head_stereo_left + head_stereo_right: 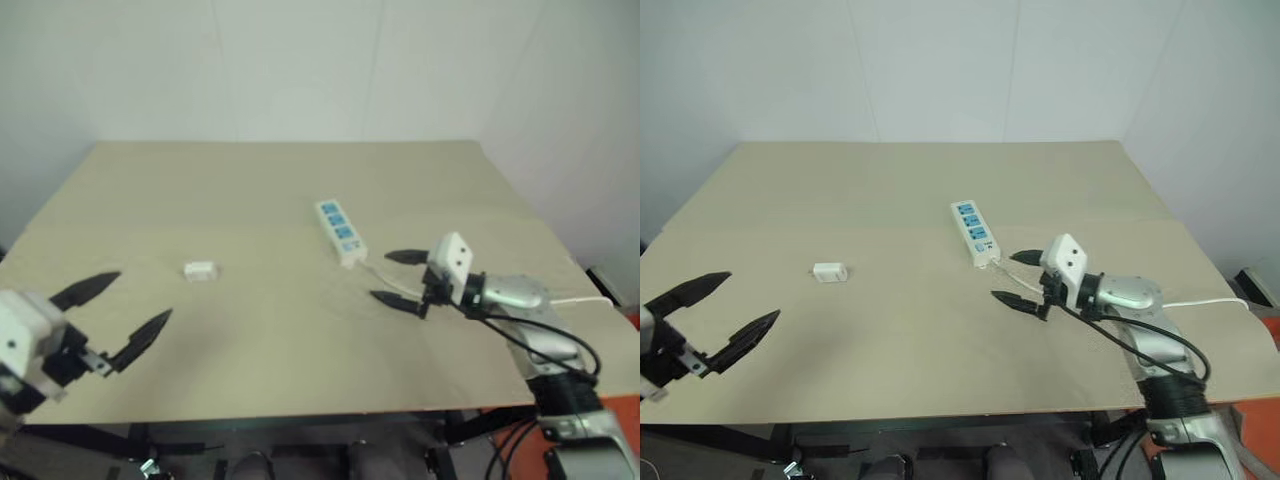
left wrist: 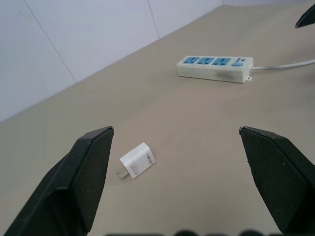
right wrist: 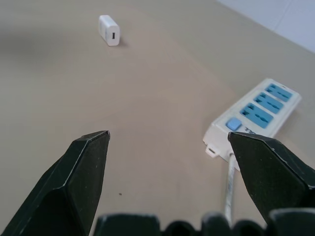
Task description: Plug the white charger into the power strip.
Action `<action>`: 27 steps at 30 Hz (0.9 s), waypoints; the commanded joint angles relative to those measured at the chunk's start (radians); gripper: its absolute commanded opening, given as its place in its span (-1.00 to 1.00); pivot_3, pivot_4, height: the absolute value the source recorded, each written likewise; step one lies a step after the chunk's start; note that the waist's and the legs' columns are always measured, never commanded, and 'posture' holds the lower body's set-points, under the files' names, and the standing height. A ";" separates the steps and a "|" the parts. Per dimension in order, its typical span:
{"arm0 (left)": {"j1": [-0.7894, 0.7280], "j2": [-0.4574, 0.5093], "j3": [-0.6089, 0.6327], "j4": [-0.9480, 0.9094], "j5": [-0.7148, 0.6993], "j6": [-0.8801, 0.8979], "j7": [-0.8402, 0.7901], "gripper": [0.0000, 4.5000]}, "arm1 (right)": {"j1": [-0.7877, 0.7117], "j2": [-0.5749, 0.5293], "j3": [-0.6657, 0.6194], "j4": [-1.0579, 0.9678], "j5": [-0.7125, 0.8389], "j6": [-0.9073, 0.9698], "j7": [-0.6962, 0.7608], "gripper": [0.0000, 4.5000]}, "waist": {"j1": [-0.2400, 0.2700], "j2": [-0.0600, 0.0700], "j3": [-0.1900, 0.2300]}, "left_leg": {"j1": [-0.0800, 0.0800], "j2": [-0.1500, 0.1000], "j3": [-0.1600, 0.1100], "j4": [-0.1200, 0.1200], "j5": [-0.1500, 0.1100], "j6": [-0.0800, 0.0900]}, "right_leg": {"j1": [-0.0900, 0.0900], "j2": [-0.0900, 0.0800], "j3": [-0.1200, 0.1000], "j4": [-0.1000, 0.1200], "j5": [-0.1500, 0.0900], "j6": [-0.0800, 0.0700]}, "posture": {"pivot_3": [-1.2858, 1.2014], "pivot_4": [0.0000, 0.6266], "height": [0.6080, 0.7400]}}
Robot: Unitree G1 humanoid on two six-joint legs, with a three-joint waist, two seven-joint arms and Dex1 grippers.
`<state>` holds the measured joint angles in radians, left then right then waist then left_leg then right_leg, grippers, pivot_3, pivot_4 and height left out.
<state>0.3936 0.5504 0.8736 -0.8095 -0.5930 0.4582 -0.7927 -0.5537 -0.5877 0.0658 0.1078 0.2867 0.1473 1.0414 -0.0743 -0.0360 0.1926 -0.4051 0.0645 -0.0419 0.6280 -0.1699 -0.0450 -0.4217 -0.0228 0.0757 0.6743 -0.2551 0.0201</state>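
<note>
A: You are holding both claws spread wide with nothing in them. The left gripper is hovering near the table's front edge, well short of the white charger; the right gripper is hovering just beside the switch end of the power strip, its fingers straddling the thin cord.

B: Where are the task pieces lying?

A: The charger is lying flat on its side on the tan table, alone, well apart from the strip, with short metal prongs showing at one end in the left wrist view. The strip is lying mid-table, blue sockets facing up.

B: Risks you are facing from here?

A: Three, by my judgement. The charger is a small, smooth, hard plastic block lying low; a pinch coming in too high is likely to squirt it sideways across the slick tabletop. Grabbing it without regard to the prongs is going to leave them pointing away from the socket. And the strip is light, unanchored plastic; pushing the plug in unbraced may shove or tip it, and the cord under your right claw may snag.
</note>
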 commanded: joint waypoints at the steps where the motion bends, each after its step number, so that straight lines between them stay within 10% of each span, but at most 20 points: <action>1: 0.064 -0.047 0.055 -0.092 -0.030 -0.044 0.054 0.98 | -0.054 0.008 0.004 0.041 -0.002 -0.045 0.041 1.00 | 0.003 0.000 0.000 | 0.000 0.000 0.000 0.000 0.000 0.000 | 0.000 0.000 0.000 0.000 0.000 0.000 | 0.03 -0.52 1.00; 14: 0.256 -0.137 0.064 -0.186 -0.065 -0.148 0.139 0.98 | -0.100 0.032 0.032 0.132 -0.026 -0.091 0.121 1.00 | 0.005 -0.001 -0.001 | 0.001 0.000 0.004 0.000 0.000 0.000 | 0.000 0.000 0.004 -0.003 -0.003 -0.005 | 0.03 -0.52 1.00; 27: 0.069 0.131 -0.044 0.019 -0.082 -0.099 0.105 0.98 | -0.057 0.002 -0.004 0.068 -0.055 -0.072 0.039 1.00 | 0.005 -0.001 -0.001 | 0.000 0.000 0.007 -0.001 0.000 -0.001 | -0.002 0.000 0.008 -0.003 -0.002 -0.004 | 0.03 -0.52 1.00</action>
<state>0.4737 0.6618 0.8316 -0.8074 -0.6693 0.3582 -0.6773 -0.6128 -0.5693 0.1003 0.2227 0.2274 0.0719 1.0993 -0.0692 -0.0372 0.1918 -0.4052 0.0643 -0.0343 0.6269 -0.1704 -0.0457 -0.4240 -0.0224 0.0837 0.6711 -0.2571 0.0166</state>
